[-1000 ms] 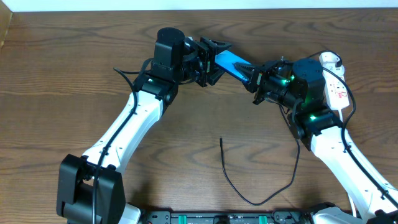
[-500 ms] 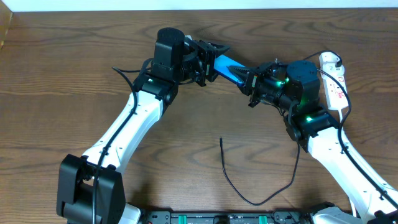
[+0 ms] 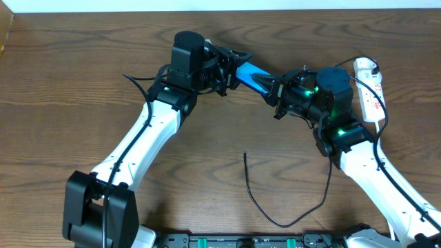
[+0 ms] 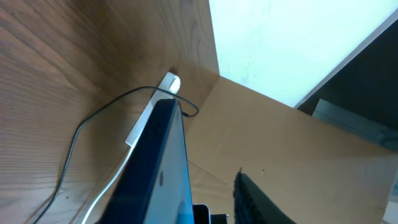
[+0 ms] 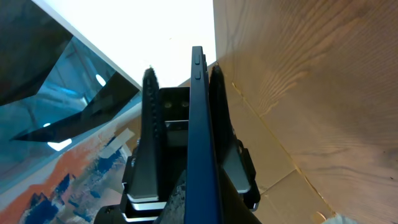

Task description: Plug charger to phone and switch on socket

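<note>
Right claw [image 3: 274,86] pinches the phone [image 3: 253,71] at one end, left claw [image 3: 236,65] open around the other, arms reaching toward each other.

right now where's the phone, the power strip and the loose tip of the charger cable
phone [image 3: 253,71]: overhead view, middle of its blue screen
power strip [image 3: 373,100]: overhead view, its white top face
charger cable tip [image 3: 245,156]: overhead view, the free end

Both arms reach inward, wrists facing each other. The left arm [image 3: 148,134] stretches diagonally from its base, and the left gripper [image 3: 236,65] has its jaws parted. The right arm [image 3: 375,169] bends at the elbow, right gripper [image 3: 275,89] clamped tight.
</note>
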`<state>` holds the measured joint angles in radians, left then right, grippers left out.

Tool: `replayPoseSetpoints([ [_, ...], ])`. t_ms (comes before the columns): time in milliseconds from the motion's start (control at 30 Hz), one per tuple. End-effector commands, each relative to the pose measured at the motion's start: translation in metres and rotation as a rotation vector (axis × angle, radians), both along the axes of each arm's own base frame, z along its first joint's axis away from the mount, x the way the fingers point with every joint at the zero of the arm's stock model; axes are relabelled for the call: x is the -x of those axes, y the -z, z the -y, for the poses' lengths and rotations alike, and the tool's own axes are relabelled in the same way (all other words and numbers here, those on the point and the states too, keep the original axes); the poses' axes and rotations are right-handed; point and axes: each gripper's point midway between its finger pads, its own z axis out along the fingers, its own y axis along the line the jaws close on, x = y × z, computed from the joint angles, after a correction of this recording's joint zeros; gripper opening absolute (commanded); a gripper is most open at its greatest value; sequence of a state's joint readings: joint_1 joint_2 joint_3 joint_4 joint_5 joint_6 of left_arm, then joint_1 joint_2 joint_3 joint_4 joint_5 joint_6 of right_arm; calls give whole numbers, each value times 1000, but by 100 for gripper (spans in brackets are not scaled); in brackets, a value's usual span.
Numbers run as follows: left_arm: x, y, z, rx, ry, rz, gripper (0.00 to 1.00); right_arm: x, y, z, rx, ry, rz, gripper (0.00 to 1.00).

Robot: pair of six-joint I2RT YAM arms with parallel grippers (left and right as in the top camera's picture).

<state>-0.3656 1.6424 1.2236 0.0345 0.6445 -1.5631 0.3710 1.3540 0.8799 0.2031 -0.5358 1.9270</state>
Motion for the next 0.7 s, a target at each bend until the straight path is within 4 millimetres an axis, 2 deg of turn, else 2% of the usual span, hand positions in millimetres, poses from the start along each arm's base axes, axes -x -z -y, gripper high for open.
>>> replayPoseSetpoints([
  [0, -1, -7, -1, -9, 1, 36, 29, 3, -18, -6, -22, -17, 40, 1],
  [33, -1, -7, -1, -9, 1, 36, 26, 3, -18, -6, -22, -18, 40, 1],
  [100, -1, -7, -1, -9, 1, 36, 13, 3, -18, -6, -22, -18, 40, 1],
  [167, -1, -7, -1, -9, 1, 36, 8, 3, -18, -6, -22, -18, 40, 1],
  [300, -1, -7, -1, -9, 0, 35, 8, 3, -18, -6, -22, -18, 41, 2],
  [333, -1, -7, -1, -9, 0, 35, 7, 3, -18, -6, -22, -18, 41, 8],
  [367, -1, -7, -1, -8, 0, 36, 7, 3, -18, -6, -22, -18, 41, 22],
  [433, -1, -7, -1, -8, -1, 36, 7, 3, -18, -6, -22, -18, 42, 65],
  [467, -2, -7, -2, -8, -4, 36, 7, 3, -19, -6, -19, -20, 50, 79],
  [533, -5, -7, -8, -9, -17, 36, 7, 2, -21, -6, 1, -26, 90, 99],
  [600, -12, -7, -19, -9, -44, 36, 7, 0, -24, -4, 35, -34, 156, 99],
  [633, -23, -7, -40, -5, -85, 34, 7, -2, -25, -1, 79, -42, 219, 99],
  [667, -26, -8, -49, -1, -98, 32, 7, -2, -26, 0, 92, -47, 239, 99],
])
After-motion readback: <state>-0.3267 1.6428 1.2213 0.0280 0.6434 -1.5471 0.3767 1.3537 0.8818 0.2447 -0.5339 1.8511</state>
